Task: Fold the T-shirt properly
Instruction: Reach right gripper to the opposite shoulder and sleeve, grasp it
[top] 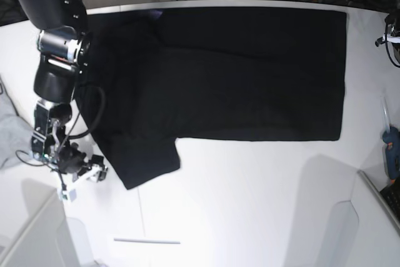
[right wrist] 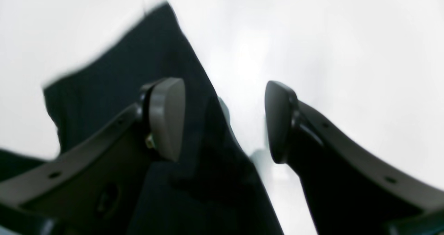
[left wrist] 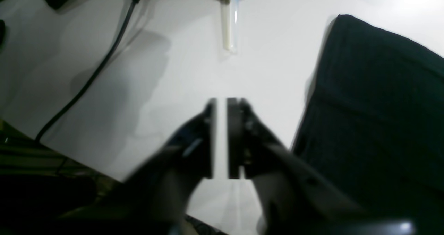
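left wrist view: the left gripper point(left wrist: 222, 138) hangs over the bare white table point(left wrist: 173, 82), its two flat dark fingers point(left wrist: 236, 138) nearly together with only a thin strip of table showing between them, nothing pinched. the t-shirt point(left wrist: 374, 110) lies off to the right of this claw, apart from it, a matte black knit with a straight edge and a soft crease running across it. a black cable point(left wrist: 93, 79) trails over the table at the left, and a pale tube point(left wrist: 229, 27) lies ahead of the fingers.

right wrist view: the right gripper point(right wrist: 225, 120) stands spread wide, holding nothing. the grey rounded pad of one finger is over the black cloth, the other dark pad over bare table, so the shirt's edge runs roughly between the jaws; whether a pad touches the cloth i cannot tell through the blur.

base view: the shirt is laid flat across the far half of the table, its long axis running side to side, with a sleeve point(top: 147, 161) jutting toward the near edge at the view's left. the right gripper sits just beside that sleeve and looks the nearer arm for it. a light grey garment point(top: 9, 132) peeks in at the far left, a blue tool point(top: 392, 151) at the right.
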Controlling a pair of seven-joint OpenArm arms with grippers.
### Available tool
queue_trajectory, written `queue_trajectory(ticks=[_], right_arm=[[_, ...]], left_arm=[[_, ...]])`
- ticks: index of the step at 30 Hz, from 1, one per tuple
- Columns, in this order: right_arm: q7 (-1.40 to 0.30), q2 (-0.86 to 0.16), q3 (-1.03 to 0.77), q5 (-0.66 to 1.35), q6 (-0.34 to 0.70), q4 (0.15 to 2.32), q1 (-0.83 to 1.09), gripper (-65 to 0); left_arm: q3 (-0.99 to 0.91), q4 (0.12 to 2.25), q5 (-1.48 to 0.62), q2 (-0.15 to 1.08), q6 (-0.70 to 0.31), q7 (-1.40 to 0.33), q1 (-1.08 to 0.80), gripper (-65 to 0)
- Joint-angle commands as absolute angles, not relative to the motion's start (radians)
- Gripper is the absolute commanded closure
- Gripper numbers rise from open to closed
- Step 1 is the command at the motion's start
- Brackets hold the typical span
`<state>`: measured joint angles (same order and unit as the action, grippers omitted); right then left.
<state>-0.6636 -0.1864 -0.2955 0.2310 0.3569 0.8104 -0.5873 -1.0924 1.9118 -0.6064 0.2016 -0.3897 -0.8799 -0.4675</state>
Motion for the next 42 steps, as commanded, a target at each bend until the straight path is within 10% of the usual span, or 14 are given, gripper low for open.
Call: queue_trajectory(ticks=[1, 8, 42], right_arm=[[-0.630, -0.209, -0.285, 0.240, 0.360, 0.791, -0.638, -35.3], [-0.513, -0.216, -0.185, 0.242, 0.386, 0.590, -0.711, -35.4], [-0.381, -0.206, -0.035, 0.242, 0.323, 0.475, -0.734, -35.1]], left_arm=[[-1.101, 1.928, -0.618, 0.217, -0.383, -0.857, -0.476, -11.7], [-1.101, 1.923, -0.618, 0.217, -0.383, -0.857, -0.473, -24.4], [-1.093, 1.922, -0.618, 0.222, -0.384, -0.857, -0.414, -24.7]])
